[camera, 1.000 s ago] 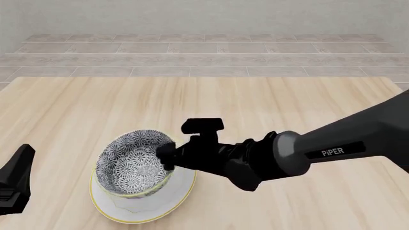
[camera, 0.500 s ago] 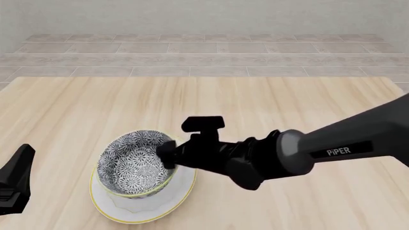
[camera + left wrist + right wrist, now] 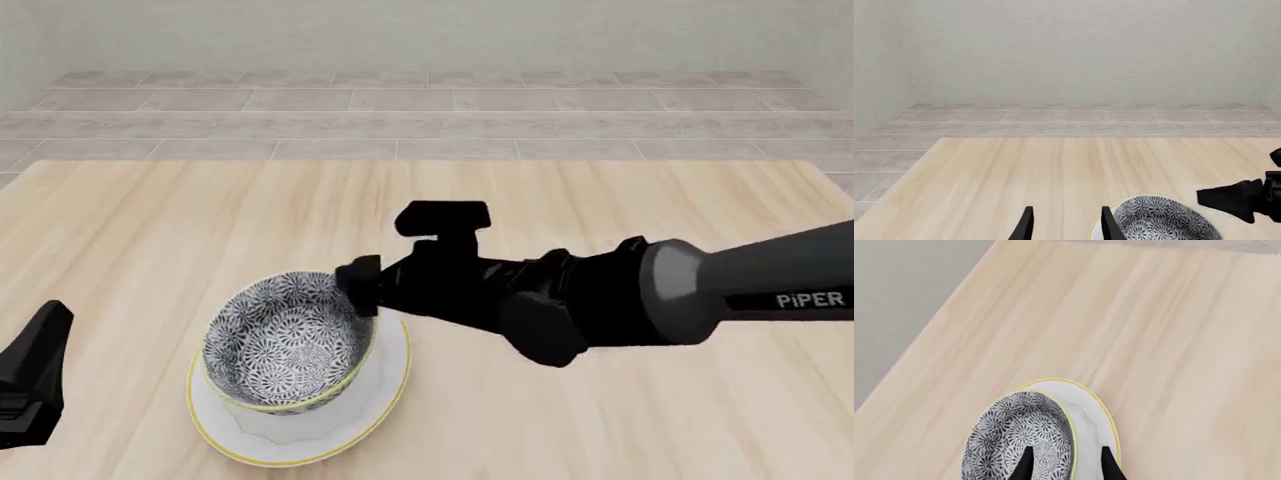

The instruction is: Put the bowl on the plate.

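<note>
- The bowl (image 3: 284, 342), deep and covered in a dense dark blue-grey and white floral pattern with a thin yellowish rim, is seated upright in the well of the plate (image 3: 383, 395).
- The plate, plain white with a thin yellow-gold rim, is seen to be wider than the bowl; its rim shows around the bowl on the near and right sides in the front view.
- In the right wrist view the bowl (image 3: 1021, 440) is set toward one side of the plate (image 3: 1095, 420), so that a broad white crescent of the plate is left bare.
- The right gripper (image 3: 358, 288) is held just above the bowl's far right rim; its jaws are parted by a clear gap and nothing is gripped between them.
- In the right wrist view one fingertip (image 3: 1026, 465) is seen over the bowl's patterned inside and the other over the bare plate, the bowl's rim lying between them; contact cannot be told.
- The left gripper (image 3: 30, 385) is kept well apart from the bowl, to its left at the picture's edge.
- In the left wrist view the left gripper (image 3: 1066, 225) shows its jaws spread apart and empty, with the bowl (image 3: 1164, 222) just beside one finger.
- Both dishes are carried by a pale wooden table (image 3: 574, 200), toward its near left part.
</note>
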Controlling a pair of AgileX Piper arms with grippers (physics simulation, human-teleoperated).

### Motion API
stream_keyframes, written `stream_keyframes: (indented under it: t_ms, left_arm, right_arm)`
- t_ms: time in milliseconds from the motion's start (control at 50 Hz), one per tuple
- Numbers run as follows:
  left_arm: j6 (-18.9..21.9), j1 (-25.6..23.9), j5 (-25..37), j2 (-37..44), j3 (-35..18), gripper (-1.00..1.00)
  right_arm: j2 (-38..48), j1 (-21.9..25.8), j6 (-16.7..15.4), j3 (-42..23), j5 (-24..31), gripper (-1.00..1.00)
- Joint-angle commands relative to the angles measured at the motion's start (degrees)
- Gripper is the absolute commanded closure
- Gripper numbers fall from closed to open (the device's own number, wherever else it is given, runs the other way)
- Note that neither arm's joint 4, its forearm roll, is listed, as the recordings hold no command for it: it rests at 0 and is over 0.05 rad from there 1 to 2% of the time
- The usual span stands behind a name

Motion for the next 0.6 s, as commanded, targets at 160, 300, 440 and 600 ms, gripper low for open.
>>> stream_keyframes:
  t_ms: [160, 300, 440, 600]
  left_arm:
    - [0.0, 0.0, 0.0, 0.0, 0.0, -1.0]
    - [0.0, 0.0, 0.0, 0.0, 0.0, -1.0]
    - [0.0, 0.0, 0.0, 0.0, 0.0, -1.0]
    - [0.0, 0.0, 0.0, 0.0, 0.0, -1.0]
  right_arm:
    - [-12.21, -2.59, -4.61, 1.09, 6.0, -1.0]
    - [-17.28, -3.73, -6.38, 2.32, 7.64, -1.0]
    - [-23.6, -5.56, -8.47, 3.58, 9.52, -1.0]
    - [-31.53, -8.0, -10.7, 4.3, 12.03, -1.0]
